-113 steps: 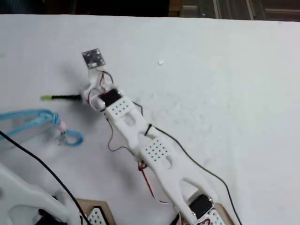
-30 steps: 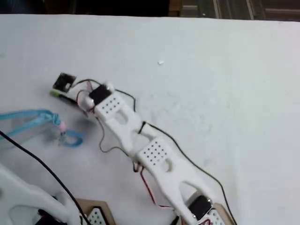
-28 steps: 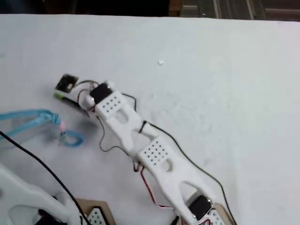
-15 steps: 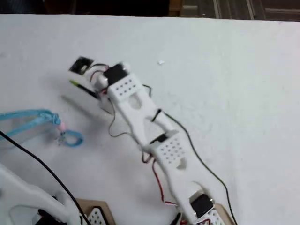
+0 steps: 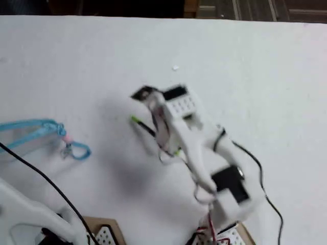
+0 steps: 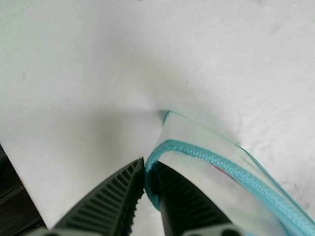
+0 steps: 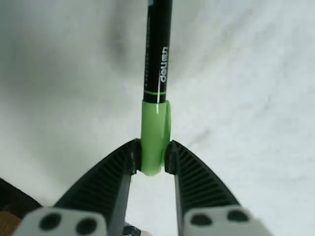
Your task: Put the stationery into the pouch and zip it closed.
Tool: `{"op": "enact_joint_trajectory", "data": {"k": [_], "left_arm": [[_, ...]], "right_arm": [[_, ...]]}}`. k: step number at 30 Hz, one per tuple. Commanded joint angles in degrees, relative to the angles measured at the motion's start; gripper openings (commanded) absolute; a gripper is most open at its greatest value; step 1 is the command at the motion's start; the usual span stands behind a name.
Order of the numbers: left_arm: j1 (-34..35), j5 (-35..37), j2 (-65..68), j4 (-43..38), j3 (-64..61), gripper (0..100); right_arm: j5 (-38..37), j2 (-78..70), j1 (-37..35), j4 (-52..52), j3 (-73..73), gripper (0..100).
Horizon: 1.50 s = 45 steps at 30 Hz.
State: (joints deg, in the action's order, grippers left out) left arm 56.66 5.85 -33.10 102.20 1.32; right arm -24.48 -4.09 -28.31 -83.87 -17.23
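Pouch first, at the left: the clear plastic pouch with a light-blue zipper (image 5: pixel 30 128) lies at the left edge of the white table (image 5: pixel 265 76) in the high view. Its pink zipper pull with a blue loop (image 5: pixel 71 148) sits at the end turned toward the table's middle. The left gripper (image 6: pixel 147 172) has its dark ribbed jaws pinched together on the blue zipper edge. It seems to hold that lip up off the table.

Further right, near the table's middle and well apart from the pouch, is the black pen with light-green ends (image 5: pixel 144 127). The right gripper (image 7: pixel 151 150) is clamped on one green end, and the black barrel runs straight out ahead of the fingers. From above, the pen's long axis runs diagonally, with its free green tip pointing left and toward the far side of the table. The shadow beneath suggests the pen is off the surface.

The pouch lies to the left of the pen's tip and slightly nearer the arm bases. The right arm therefore needs to carry the pen leftward and swing its tip round toward the held-up lip.
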Motion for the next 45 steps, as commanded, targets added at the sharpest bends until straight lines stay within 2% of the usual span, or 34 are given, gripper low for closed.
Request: {"op": "enact_joint_trajectory", "data": {"k": [1,3,7,9,12,16,20,22,26,30,34,38,41,45], "left_arm": [[-0.04,-0.35,0.13,0.09,0.09,2],[-0.13,-0.26,0.13,0.09,0.09,2],[-0.04,-0.26,0.13,0.09,0.09,2],[-0.04,-0.26,0.13,0.09,0.09,2],[-0.04,-0.26,0.13,0.09,0.09,2],[-0.13,-0.26,0.13,0.09,0.09,2],[-0.04,-0.26,0.13,0.09,0.09,2],[-0.04,-0.26,0.13,0.09,0.09,2],[-0.04,-0.26,0.13,0.09,0.09,2],[0.04,-0.35,0.13,0.09,0.09,2],[0.04,-0.35,0.13,0.09,0.09,2],[0.04,-0.35,0.13,0.09,0.09,2],[0.04,-0.35,0.13,0.09,0.09,2],[0.04,-0.35,0.13,0.09,0.09,2]], "right_arm": [[-2.02,12.70,-2.15,9.10,-18.37,3.0],[-2.64,15.60,-3.82,11.12,-23.38,9.7],[-2.99,17.80,-6.37,9.54,-25.05,32.4],[-2.99,18.24,-8.13,9.10,-24.79,36.8],[-2.64,17.63,-11.47,9.10,-20.84,33.7],[-2.55,17.10,-15.60,9.71,-11.16,22.8],[2.02,9.80,-17.36,10.33,0.09,12.8],[4.48,3.03,-17.54,10.33,6.33,13.2],[10.55,-12.00,-17.63,10.15,19.08,20.8],[11.52,-24.84,-17.63,9.71,28.48,24.9],[11.60,-33.98,-17.45,9.19,33.93,18.0],[11.60,-37.23,-17.01,7.25,36.40,1.3],[11.60,-37.14,-16.75,4.44,38.42,3.8],[11.60,-37.14,-16.66,-2.51,44.31,1.9]]}}
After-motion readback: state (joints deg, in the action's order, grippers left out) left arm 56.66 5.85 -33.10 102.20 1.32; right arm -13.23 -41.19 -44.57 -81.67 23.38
